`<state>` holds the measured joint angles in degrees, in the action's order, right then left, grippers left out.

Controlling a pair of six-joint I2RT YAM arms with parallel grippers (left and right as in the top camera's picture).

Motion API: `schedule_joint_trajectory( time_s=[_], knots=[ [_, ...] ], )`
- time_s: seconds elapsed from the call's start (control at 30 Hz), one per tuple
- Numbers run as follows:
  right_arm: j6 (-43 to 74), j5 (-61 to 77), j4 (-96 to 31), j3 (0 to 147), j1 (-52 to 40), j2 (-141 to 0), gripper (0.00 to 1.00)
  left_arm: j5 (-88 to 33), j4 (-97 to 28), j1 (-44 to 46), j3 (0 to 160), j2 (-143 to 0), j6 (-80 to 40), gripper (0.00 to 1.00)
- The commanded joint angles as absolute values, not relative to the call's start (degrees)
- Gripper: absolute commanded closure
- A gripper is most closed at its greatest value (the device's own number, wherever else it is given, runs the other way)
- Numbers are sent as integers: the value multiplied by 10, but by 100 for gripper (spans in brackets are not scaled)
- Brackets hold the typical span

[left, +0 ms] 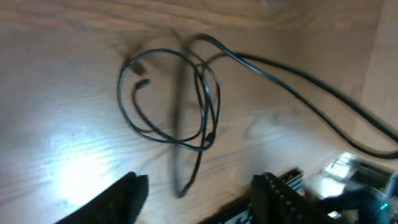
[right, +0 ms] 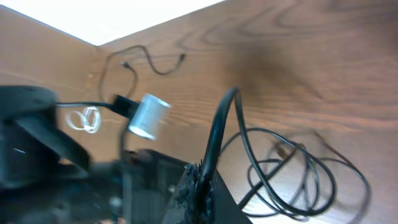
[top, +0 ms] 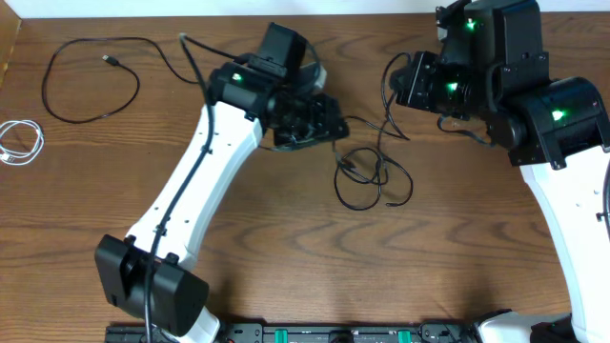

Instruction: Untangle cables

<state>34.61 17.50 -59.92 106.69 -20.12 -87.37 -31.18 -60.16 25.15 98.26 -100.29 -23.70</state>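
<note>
While right gripper (right: 202, 183) pinches the thin black looped cable (right: 216, 132) mid-frame, left gripper (left: 200, 185) hangs spread near its loops (lying on wooden desk (top: 286, 248)).

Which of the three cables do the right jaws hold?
The black cable looped at mid-table; a bend in it runs up into them. The other black cable lies spread out at the far left, the white cable at the left edge, both untouched.

nothing readable here tbh, no labels, brand marks or numbers legible on the brown wood-grain table (top: 315, 257), nor on anything on it
</note>
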Motion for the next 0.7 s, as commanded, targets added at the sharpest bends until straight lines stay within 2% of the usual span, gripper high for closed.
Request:
schedule_joint_trajectory(
  time_s=[0.0, 0.33, 0.47, 0.67],
  knots=[
    [358, 227, -579, 1067, -202, -873, 98, -304, -601, 259, 980, -1000, -208, 39],
    [368, 305, -561, 1070, -160, -865, 98, -302, -602, 258, 980, -1040, -208, 40],
    [368, 306, -562, 1071, -137, -858, 98, -294, -602, 259, 979, -1057, -208, 50],
    [368, 321, -563, 1071, -113, -849, 98, -272, -606, 259, 979, -1077, -208, 50]
  ],
)
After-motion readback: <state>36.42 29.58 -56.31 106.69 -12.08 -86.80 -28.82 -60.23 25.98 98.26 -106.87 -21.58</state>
